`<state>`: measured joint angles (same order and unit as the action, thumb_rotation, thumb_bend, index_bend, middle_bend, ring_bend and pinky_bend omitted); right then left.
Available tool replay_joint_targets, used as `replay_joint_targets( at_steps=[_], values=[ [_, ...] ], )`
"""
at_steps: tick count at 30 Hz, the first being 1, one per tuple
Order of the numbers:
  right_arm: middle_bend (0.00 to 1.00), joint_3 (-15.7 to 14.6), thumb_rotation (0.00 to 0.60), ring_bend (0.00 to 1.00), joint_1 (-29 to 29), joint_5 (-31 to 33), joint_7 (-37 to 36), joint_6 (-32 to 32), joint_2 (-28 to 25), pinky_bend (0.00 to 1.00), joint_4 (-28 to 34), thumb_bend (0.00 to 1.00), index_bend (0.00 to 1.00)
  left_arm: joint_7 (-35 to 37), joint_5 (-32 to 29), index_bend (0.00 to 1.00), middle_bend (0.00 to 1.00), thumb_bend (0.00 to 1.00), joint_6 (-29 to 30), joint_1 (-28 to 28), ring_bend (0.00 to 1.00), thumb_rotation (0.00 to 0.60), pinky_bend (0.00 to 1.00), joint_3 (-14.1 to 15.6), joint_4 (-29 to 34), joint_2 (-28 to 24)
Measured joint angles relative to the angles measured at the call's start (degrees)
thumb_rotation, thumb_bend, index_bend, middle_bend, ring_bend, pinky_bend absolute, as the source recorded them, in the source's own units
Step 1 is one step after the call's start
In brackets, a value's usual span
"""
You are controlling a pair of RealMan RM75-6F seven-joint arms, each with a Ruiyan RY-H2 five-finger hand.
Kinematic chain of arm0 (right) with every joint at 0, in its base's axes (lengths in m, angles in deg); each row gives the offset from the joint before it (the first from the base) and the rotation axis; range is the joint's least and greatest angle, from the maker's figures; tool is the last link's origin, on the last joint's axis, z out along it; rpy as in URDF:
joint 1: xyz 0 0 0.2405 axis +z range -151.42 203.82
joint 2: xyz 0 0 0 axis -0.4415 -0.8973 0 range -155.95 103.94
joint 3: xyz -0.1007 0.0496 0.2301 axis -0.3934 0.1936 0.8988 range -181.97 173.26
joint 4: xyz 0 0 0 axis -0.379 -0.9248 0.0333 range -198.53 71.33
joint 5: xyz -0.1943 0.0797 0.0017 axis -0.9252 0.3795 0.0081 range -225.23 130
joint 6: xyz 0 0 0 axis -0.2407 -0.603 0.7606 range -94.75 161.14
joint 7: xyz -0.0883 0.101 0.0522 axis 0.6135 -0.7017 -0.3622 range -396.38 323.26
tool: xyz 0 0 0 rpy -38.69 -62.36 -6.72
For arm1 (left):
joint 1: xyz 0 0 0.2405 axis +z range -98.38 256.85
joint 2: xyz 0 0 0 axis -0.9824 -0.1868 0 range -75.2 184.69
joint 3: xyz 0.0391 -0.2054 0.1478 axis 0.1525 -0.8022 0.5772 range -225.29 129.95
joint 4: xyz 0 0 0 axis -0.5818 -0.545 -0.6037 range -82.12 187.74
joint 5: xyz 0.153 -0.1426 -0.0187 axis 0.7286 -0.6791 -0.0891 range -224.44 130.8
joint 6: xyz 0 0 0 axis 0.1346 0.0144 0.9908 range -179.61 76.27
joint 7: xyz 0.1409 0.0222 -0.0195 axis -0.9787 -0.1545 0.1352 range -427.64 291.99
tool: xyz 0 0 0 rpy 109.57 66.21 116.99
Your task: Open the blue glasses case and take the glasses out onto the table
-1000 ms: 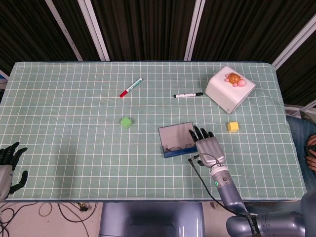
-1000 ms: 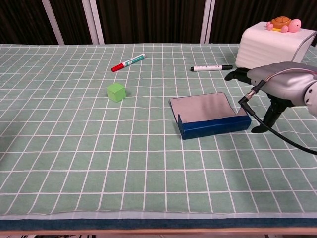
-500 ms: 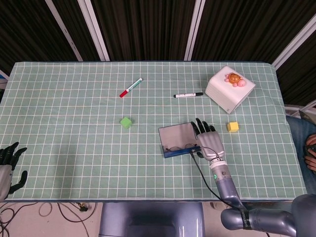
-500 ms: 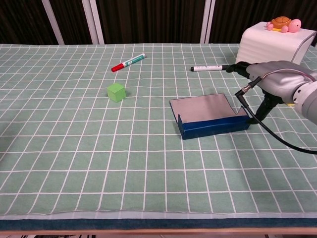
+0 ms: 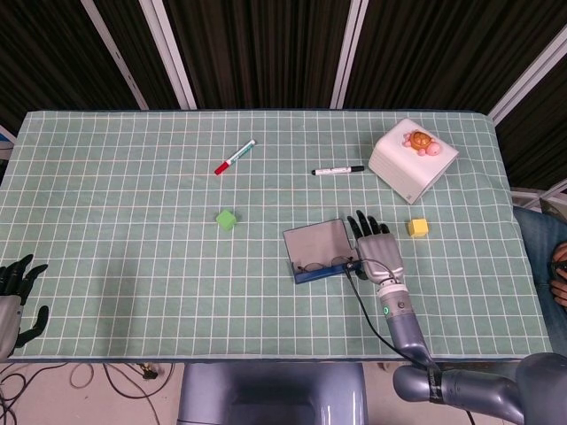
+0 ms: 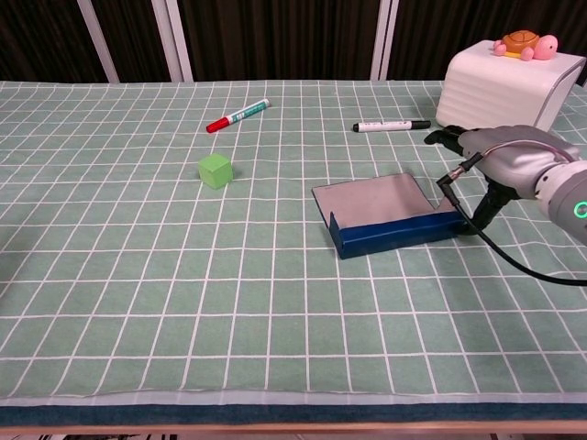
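The blue glasses case point(image 5: 323, 271) lies open near the table's middle, its grey-lined lid point(image 5: 317, 241) folded back flat. The glasses point(image 5: 321, 263) rest inside the tray, seen only in the head view. In the chest view the case point(image 6: 390, 231) shows its blue front wall, which hides the glasses. My right hand point(image 5: 376, 250) is at the case's right end, fingers spread and pointing away from me, holding nothing. Its thumb point(image 6: 486, 206) reaches down beside the case's right end. My left hand point(image 5: 13, 292) sits idle at the table's near left corner, fingers apart.
A green cube point(image 5: 227, 219) lies left of the case and a yellow cube point(image 5: 418, 227) right of my right hand. Farther back are a red marker point(image 5: 235, 157), a black marker point(image 5: 337, 169) and a white box point(image 5: 413, 164) carrying a turtle toy point(image 5: 420, 140).
My right hand has moved forward and in toward the case's right end. The case has shifted slightly left. The left hand has not moved.
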<state>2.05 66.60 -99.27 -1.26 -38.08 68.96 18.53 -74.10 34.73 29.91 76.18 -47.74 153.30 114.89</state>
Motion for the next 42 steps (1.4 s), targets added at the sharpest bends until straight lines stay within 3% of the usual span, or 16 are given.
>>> replay_joint_targets(
  at_steps=[21,28,42],
  values=[
    [0.06,7.4,0.6,0.12,1.7,0.2,-3.3,6.1,3.3,0.23,-5.6,0.17,0.08,0.2,-0.4,0.13,0.0,0.47,0.0,-0.1,0.0,0.6,0.02,-0.2,-0.1,-0.1],
    [0.06,10.4,0.6,0.12,4.6,1.4,-4.4,10.3,4.3,0.23,-9.4,0.17,0.08,0.2,-0.6,0.13,0.0,0.47,0.0,0.0,0.0,0.6,0.02,-0.3,-0.2,-0.1],
    [0.06,12.9,0.6,0.12,8.4,3.1,-8.0,17.4,7.9,0.23,-20.0,0.17,0.08,0.1,-1.5,0.13,0.0,0.47,-0.1,-0.1,0.0,0.6,0.02,-0.7,-0.5,0.0]
  ],
)
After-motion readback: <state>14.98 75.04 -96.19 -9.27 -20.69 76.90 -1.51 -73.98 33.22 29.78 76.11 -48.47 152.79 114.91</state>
